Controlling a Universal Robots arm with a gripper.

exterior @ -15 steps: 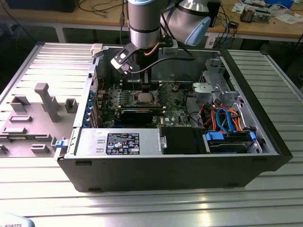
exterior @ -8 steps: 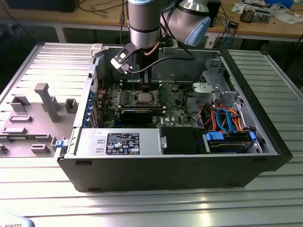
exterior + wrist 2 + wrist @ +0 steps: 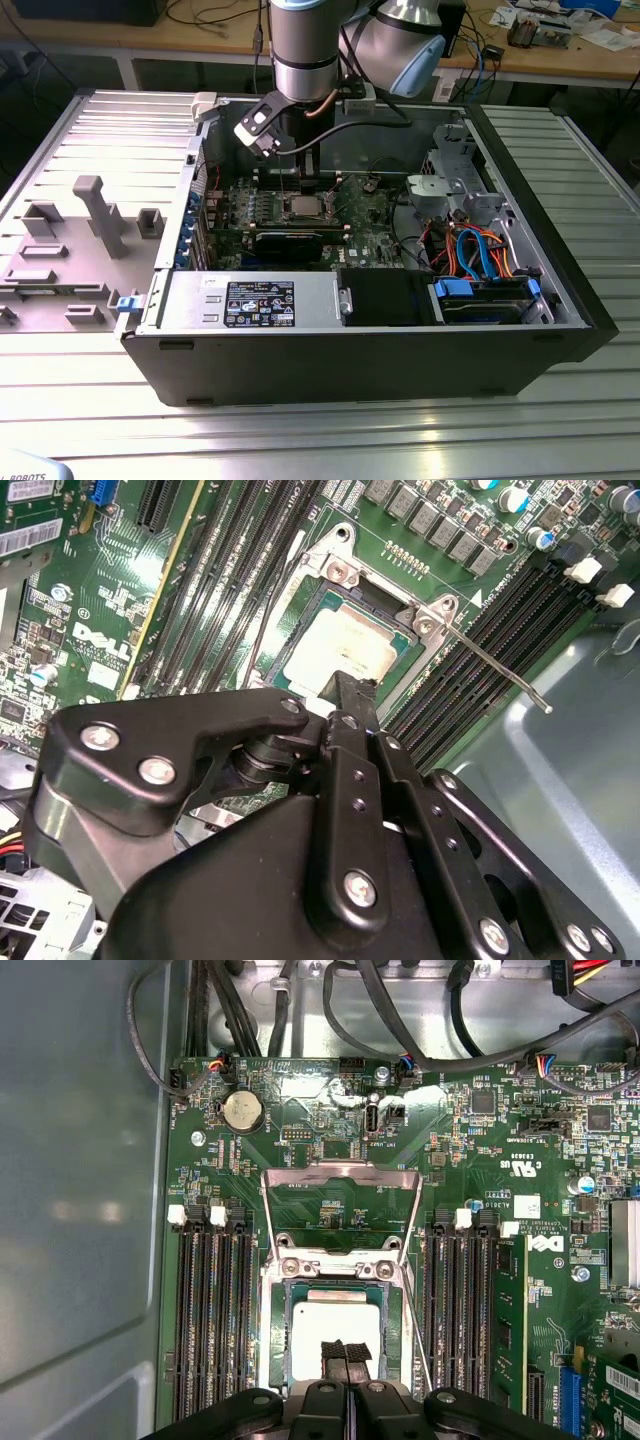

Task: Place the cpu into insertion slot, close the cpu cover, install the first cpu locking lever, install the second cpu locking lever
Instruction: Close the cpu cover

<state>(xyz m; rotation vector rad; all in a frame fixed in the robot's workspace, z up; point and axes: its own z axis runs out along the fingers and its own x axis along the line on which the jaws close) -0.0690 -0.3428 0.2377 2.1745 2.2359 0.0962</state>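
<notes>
Ribbed metal table (image 3: 320, 440) w/ a cluttered workbench (image 3: 560, 55) behind. On the table sits an open black PC case (image 3: 400, 365), and grey blocky fixtures (image 3: 90, 215) lie at the exterior view's left. Inside the case, a boxy silver power supply (image 3: 260, 300) runs along the near wall, and orange & blue cables (image 3: 480, 250) are bundled at the exterior view's right. A long black card (image 3: 290, 243) lies just in front of the socket area. The arm (image 3: 305, 50) drops straight down into the case over the green motherboard (image 3: 480, 1130).

The cpu (image 3: 335, 1325) is a flat square w/ a pale matte metal top. It's seated in the insertion slot (image 3: 270, 1340), which has a silver rim. The gripper (image 3: 345, 1352) hangs right above the chip's near edge. Its black padded fingertips (image 3: 333, 1348) are pressed together w/ nothing between them.

The cpu cover (image 3: 340, 1172), a thin silver frame w/ a square window, is flipped open. It lies back over the board on the side away from the gripper, toward the coin battery (image 3: 240, 1110) and looping black cables (image 3: 400, 1020). Rows of dark narrow memory slots (image 3: 210, 1330) flank the socket on both sides.

The second wrist view looks from the opposite side. The gripper's black bolted linkage (image 3: 300, 820) blocks much of the socket there, but a thin wire locking lever (image 3: 495, 670) is plain to see. It sticks out unlatched over the memory slots, w/ a hooked end. The first wrist view shows the cover's full outline.
</notes>
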